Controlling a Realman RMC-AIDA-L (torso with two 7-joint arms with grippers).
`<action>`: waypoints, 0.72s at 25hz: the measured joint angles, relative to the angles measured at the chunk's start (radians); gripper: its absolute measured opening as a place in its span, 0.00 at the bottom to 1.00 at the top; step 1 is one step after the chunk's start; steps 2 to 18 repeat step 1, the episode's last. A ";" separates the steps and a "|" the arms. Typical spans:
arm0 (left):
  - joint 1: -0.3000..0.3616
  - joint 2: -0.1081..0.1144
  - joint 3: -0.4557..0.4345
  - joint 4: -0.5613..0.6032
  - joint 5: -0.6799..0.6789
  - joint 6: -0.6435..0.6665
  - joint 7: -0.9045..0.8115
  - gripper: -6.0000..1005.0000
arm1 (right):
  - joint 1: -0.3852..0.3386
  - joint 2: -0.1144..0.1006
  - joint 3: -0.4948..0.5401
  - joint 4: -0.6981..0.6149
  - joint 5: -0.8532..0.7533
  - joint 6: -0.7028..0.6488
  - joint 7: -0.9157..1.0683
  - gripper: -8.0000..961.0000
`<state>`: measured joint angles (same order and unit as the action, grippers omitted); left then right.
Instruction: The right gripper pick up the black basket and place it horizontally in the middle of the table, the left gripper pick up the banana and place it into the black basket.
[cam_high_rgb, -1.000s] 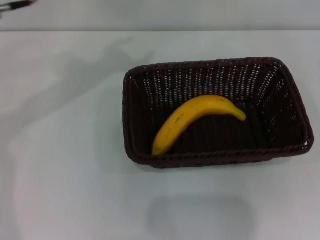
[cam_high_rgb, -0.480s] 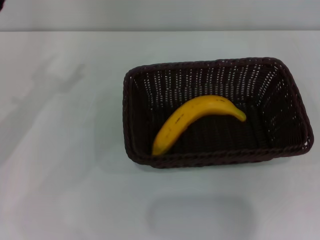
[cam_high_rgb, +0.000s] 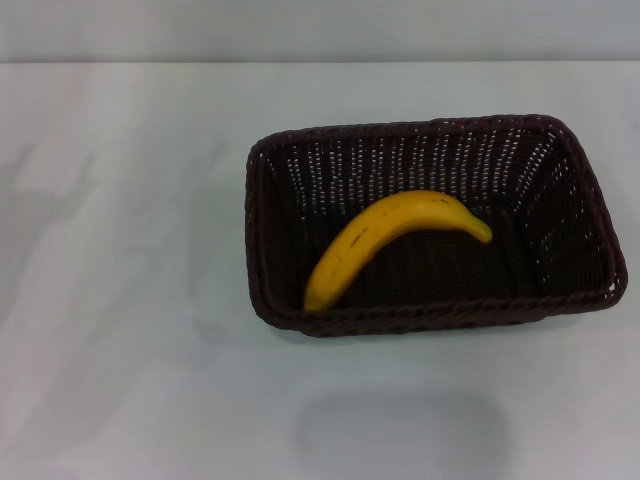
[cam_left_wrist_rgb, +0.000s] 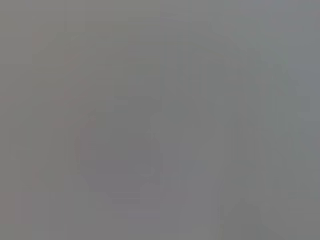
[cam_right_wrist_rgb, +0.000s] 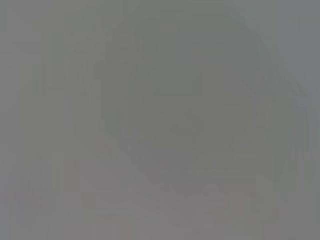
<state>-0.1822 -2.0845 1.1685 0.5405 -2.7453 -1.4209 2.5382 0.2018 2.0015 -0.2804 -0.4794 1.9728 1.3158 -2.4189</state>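
Head view: curved yellow banana (cam_high_rgb: 385, 243) lies in the dark woven basket (cam_high_rgb: 300, 318); neither claw visible

Surface: white table (cam_high_rgb: 120, 300).
Directly on it: black basket (cam_high_rgb: 575, 215), long side parallel to front edge, right of centre.

The table (cam_high_rgb: 120, 250) is occupied by one thing only, the basket (cam_high_rgb: 270, 230), set right of centre with its long side across the view. A broad open stretch of tabletop is left on the left of it, a narrower strip in front and behind. The basket is open at the top, so its inside can be reached from above. Its floor is crossed diagonally by the banana (cam_high_rgb: 385, 235), with bare corners left at the far left and near right. Both wrist views are filled by plain grey.
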 joint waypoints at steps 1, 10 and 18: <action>0.002 0.001 -0.002 -0.002 -0.004 -0.001 0.008 0.88 | 0.001 0.000 0.006 0.029 0.009 0.026 -0.017 0.90; 0.002 0.001 -0.002 -0.002 -0.004 -0.001 0.008 0.88 | 0.001 0.000 0.006 0.029 0.009 0.026 -0.017 0.90; 0.002 0.001 -0.002 -0.002 -0.004 -0.001 0.008 0.88 | 0.001 0.000 0.006 0.029 0.009 0.026 -0.017 0.90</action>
